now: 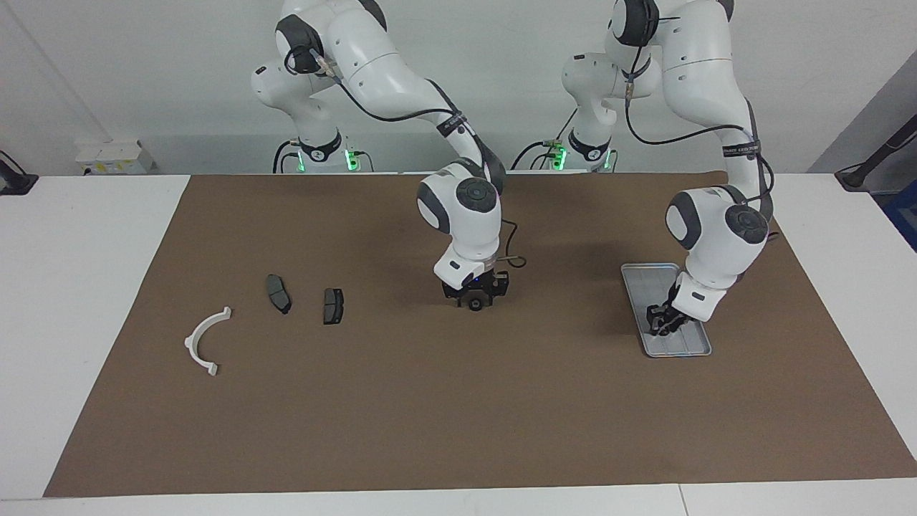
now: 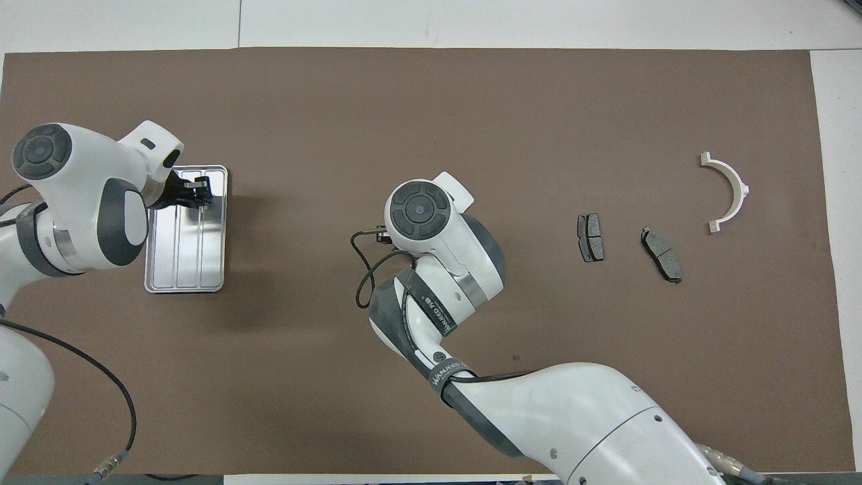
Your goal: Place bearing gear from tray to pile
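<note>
The silver-grey tray (image 1: 648, 276) (image 2: 185, 269) lies on the brown mat toward the left arm's end of the table. My left gripper (image 1: 663, 324) (image 2: 196, 192) is low over the part of the tray farthest from the robots. My right gripper (image 1: 474, 299) is low over the middle of the mat, with a small dark round bearing gear (image 1: 474, 305) between its fingertips. In the overhead view the right wrist hides the gripper and the gear. The pile lies toward the right arm's end: a white half-ring bracket (image 1: 204, 340) (image 2: 731, 192) and two dark brake pads (image 1: 278, 294) (image 1: 333, 306).
The brown mat (image 1: 458, 416) covers most of the white table. A loose black cable (image 2: 367, 269) loops beside the right wrist. The grooved floor of the tray shows bare in the overhead view.
</note>
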Robot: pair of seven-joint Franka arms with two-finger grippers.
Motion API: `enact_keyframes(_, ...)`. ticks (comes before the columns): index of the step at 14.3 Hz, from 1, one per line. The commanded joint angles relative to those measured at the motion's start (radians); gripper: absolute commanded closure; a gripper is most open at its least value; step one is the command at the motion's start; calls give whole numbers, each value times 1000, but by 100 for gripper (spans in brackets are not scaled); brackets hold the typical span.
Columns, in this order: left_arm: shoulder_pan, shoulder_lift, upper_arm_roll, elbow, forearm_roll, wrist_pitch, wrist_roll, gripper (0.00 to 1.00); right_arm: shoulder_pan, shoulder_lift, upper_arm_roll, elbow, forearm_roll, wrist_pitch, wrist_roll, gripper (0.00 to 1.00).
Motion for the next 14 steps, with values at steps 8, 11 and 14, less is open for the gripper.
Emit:
enact_keyframes(8, -5, -1, 2, 40, -25, -44, 5, 100, -17, -21, 1, 13, 5, -23, -3, 100)
enact_keyframes(11, -14, -16, -4, 129, -39, -202, -65, 100, -78, -56, -3, 90, -5, -130, -67, 100)
enact_keyframes(14, -67, -40, -3, 192, -39, -314, -170, 100, -187, -139, -5, 89, -5, -178, -180, 100)
